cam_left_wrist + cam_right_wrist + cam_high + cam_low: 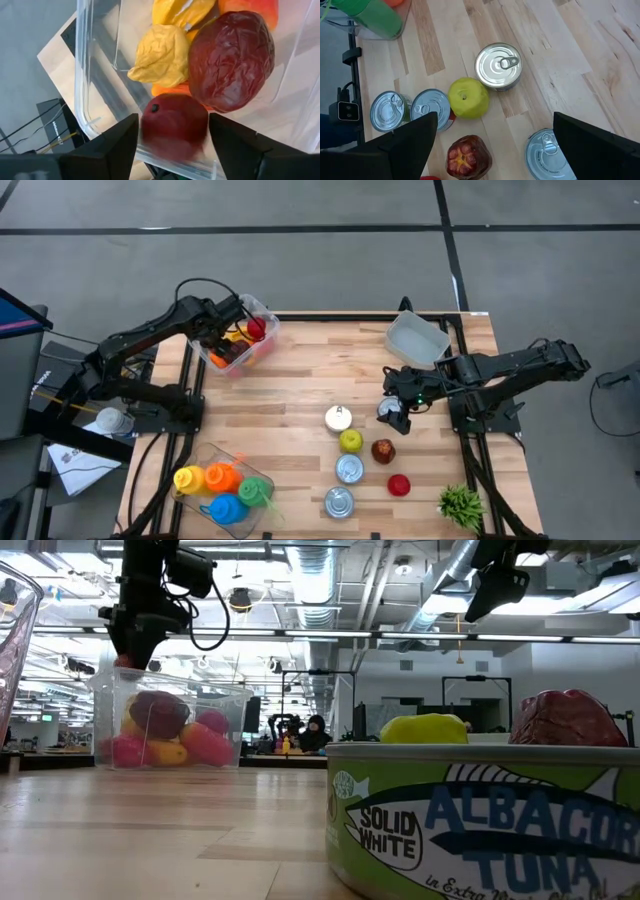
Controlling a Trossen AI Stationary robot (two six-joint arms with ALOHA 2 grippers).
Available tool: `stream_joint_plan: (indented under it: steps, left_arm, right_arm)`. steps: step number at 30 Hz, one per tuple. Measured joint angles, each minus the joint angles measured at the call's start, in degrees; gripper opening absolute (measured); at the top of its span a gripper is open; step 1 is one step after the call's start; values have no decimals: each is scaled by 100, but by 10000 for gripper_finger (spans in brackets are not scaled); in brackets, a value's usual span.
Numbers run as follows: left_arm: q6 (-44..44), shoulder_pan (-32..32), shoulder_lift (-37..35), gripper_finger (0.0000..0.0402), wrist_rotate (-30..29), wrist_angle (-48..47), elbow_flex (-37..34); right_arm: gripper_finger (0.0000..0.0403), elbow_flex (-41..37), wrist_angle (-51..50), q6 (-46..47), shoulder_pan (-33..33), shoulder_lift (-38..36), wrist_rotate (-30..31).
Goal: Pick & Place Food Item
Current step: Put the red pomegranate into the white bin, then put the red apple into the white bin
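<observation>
Left gripper [172,145]: over bin [262,340] at far left, fingers wide, red fruit [175,125] between them, blurred, apparently dropping into bin.
Step, judged: release.
Next: lift clear.
Right gripper [398,412]: spread wide, empty, above cans, beside apple [468,98].
</observation>
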Motion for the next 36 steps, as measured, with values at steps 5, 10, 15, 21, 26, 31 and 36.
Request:
stream_joint_plan:
  steps: [5,10,15,21,26,31,36]
  left_arm:
    - [127,-2,0,258,58,-2,0]
    - [127,-4,-36,292,68,14,0]
    - [105,-129,-380,311,517,366,0]
    - [-378,-366,-1136,314,1699,1505,0]
    - [-784,-737,-1693,315,1919,2704,0]
    - [-843,-1093,-2017,315,1920,3559,0]
    - [-952,-1284,-2079,315,1917,3904,0]
  right_arm:
    - [384,0,0,1,0,0,-2]
    - [384,2,0,28,0,0,-15]
    - [384,2,-79,321,28,0,-154]
    - [384,-68,-144,703,474,130,-170]
    - [384,-508,115,1214,998,166,-144]
    - [384,-1252,566,1566,1437,177,37]
    - [384,-2013,1711,1521,1626,179,515]
